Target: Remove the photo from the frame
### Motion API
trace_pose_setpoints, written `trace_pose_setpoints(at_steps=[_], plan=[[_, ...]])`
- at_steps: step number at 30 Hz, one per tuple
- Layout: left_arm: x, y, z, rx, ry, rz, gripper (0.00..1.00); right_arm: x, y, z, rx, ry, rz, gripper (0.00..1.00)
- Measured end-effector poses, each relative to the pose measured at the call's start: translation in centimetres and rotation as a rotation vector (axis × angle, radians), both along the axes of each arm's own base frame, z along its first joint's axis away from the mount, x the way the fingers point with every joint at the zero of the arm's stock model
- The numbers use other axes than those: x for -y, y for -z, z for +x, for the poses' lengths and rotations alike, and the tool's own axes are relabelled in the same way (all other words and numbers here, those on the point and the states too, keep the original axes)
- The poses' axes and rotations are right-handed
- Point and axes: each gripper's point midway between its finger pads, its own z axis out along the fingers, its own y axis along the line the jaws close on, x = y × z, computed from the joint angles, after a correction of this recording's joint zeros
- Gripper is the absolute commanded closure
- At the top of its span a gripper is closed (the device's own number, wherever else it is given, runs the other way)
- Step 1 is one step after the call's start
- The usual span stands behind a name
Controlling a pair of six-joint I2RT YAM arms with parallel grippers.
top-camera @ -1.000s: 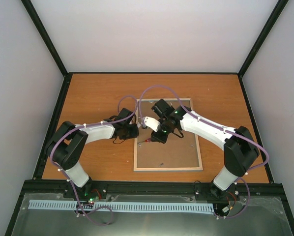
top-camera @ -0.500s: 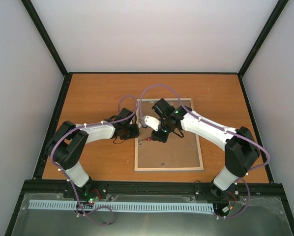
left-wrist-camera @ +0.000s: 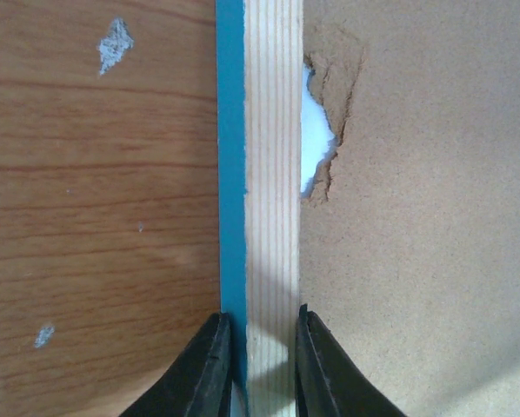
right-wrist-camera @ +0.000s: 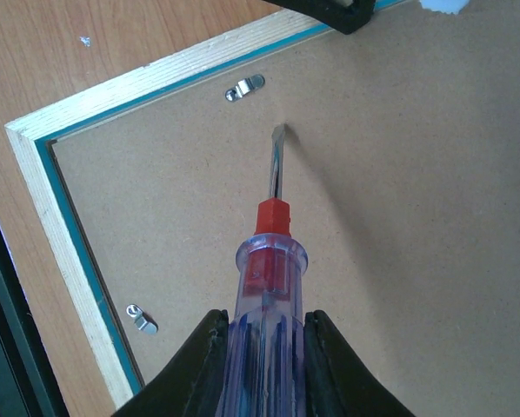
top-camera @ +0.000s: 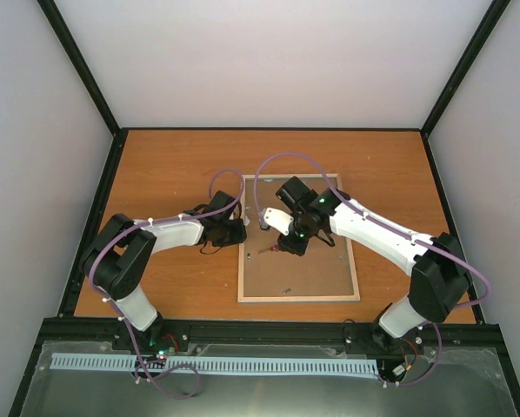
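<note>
- The right gripper point(top-camera: 293, 241) has shifted to the right since a second ago, away from the left rail of the frame point(top-camera: 299, 298) and further in over the brown backing board point(top-camera: 310, 274). Its elbow has swung outward with it.
- Its two fingers are clamped on the clear handle of a screwdriver point(right-wrist-camera: 264, 261). The blade tip sits at or just above the board, near a small metal clip point(right-wrist-camera: 244, 87) by one rail. A second clip point(right-wrist-camera: 141, 319) lies along the adjoining rail.
- The left gripper point(left-wrist-camera: 258, 347) has not moved. Its jaws are narrow and pinch the pale wood rail, which steadies the frame on the table point(top-camera: 173, 165).
- The frame lies back-up, with the board seated inside the rails. The photo is not visible and presumably lies beneath the board.
- A white patch point(left-wrist-camera: 316, 139) shows through a torn spot at the board's edge. Whether it is the photo or another sheet is unclear.
- In my judgement the shift means the tool has backed off from the clip by the left rail. The clips appear to need turning aside before the board can lift, though their angle is hard to read here.
</note>
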Motion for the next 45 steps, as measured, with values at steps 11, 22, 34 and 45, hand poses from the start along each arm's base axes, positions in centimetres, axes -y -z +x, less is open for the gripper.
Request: trace_pose_setpoints(at_steps=[11,22,34,45], plan=[[0.0,0.0,0.0,0.001,0.0,-0.001,0.99,-1.4,-1.1,-0.7,-0.057,-0.032,0.066,0.97],[0.0,0.0,0.0,0.0,0.001,-0.003,0.99,-2.9,-0.1,0.0,-0.107,-0.041,0.069,0.97],[0.0,0.0,0.0,0.001,0.001,-0.003,0.99,-2.5,0.3,0.5,-0.082,-0.027,0.038,0.97],[0.0,0.0,0.0,0.001,0.001,-0.002,0.81,-0.4,-3.0,0.0,-0.001,-0.001,0.031,0.97]])
